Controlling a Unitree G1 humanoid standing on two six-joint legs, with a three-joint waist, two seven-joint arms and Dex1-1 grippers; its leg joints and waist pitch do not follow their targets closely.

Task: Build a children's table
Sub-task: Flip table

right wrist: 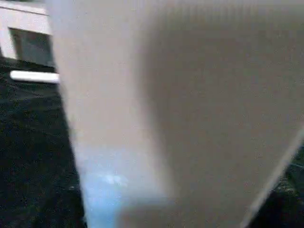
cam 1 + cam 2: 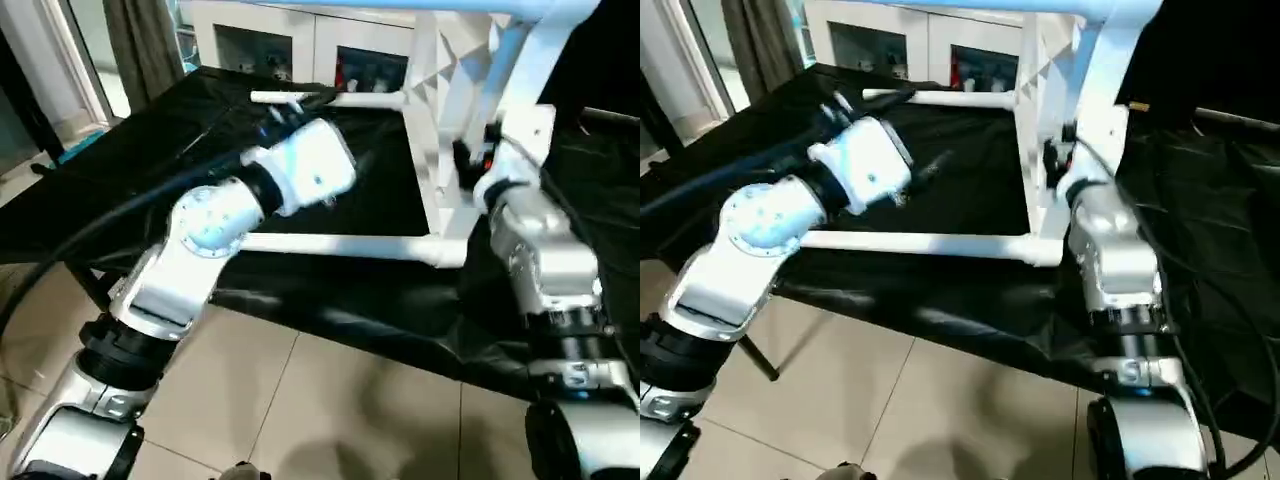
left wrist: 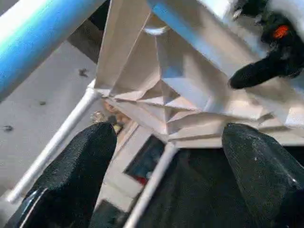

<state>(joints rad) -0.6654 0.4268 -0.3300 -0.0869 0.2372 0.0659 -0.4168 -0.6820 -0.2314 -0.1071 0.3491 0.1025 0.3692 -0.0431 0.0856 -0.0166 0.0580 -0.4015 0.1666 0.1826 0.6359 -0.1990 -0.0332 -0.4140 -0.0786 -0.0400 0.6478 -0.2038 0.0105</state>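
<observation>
Your landmark is the children's table top [image 2: 440, 130], which stands tipped on its edge on the black-draped counter [image 2: 120, 190], ribbed underside facing your left arm. Two white legs [image 2: 350, 245] already stick out sideways from its corner sockets: the nearer one lies low along the counter's front edge, and a farther leg [image 2: 330, 98] runs parallel behind it, toward the white cabinet [image 2: 300, 40]. A third leg appears to stick out sideways from the top's upper corner, tinted blue by the light. The top seems to be kept on edge so the sockets face outward and legs can be pushed in horizontally. Your right tool [image 2: 480, 150] is right against the top's right face, apparently steadying it; whether its fingers are spread or pinching the rim, you cannot tell, since its wrist view is filled by a blurred white surface. Your left tool [image 3: 166, 156] hovers on the underside's side, between the two lower legs, with fingers [image 3: 71, 175] spread wide and nothing between them. Behind the cabinet's glass fronts a few small items show, too small to identify.
</observation>
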